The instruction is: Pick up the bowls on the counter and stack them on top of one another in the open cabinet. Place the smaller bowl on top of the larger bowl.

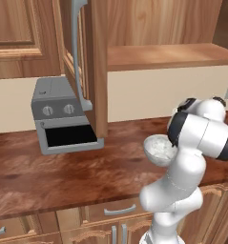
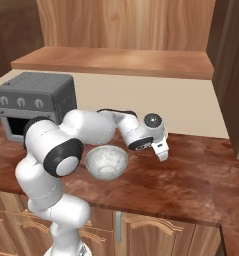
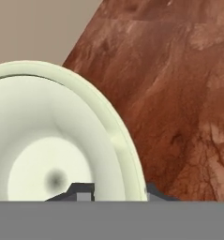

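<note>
The end effector [image 3: 115,191] straddles the rim of the smaller bowl [image 3: 52,140], one fingertip inside at three o'clock and one outside, above the dark table [image 3: 179,93]; whether it grips cannot be told. The larger bowl [image 2: 106,162] rests on the table beside the arm, below the open cabinet [image 1: 163,55], at four o'clock from the toaster oven [image 1: 63,116].

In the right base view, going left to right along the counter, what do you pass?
Grey toaster oven → grey speckled stone-look bowl → the robot's tool, over the glossy reddish-brown wooden counter.
</note>
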Motion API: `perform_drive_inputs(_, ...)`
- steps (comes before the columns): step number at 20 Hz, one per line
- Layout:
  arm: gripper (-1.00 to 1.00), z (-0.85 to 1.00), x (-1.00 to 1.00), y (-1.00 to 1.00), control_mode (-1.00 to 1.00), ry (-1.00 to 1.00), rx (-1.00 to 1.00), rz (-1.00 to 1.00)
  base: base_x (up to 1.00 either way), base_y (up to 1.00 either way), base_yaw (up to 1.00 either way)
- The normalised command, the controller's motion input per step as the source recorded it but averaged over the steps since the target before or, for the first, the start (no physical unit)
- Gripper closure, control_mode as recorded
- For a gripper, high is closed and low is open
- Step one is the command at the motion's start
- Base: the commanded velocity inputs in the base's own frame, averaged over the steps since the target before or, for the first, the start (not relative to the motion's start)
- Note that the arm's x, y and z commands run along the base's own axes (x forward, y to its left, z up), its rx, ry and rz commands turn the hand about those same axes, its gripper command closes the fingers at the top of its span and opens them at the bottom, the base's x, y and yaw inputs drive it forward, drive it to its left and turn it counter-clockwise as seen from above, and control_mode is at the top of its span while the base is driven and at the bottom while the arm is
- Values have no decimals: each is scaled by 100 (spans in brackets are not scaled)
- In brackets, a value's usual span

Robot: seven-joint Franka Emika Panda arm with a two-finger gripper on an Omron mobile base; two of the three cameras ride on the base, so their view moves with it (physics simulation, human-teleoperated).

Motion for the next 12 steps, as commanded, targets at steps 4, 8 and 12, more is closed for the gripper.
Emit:
perform_drive_inputs(4,100,72,-27,0,-100,1,7,6,0,0,0)
perform_drive_inputs(8,100,59,-49,3,-100,0,3,8,0,0,0)
perform_drive_inputs(12,100,46,-63,14,-100,0,0,9,0,0,0)
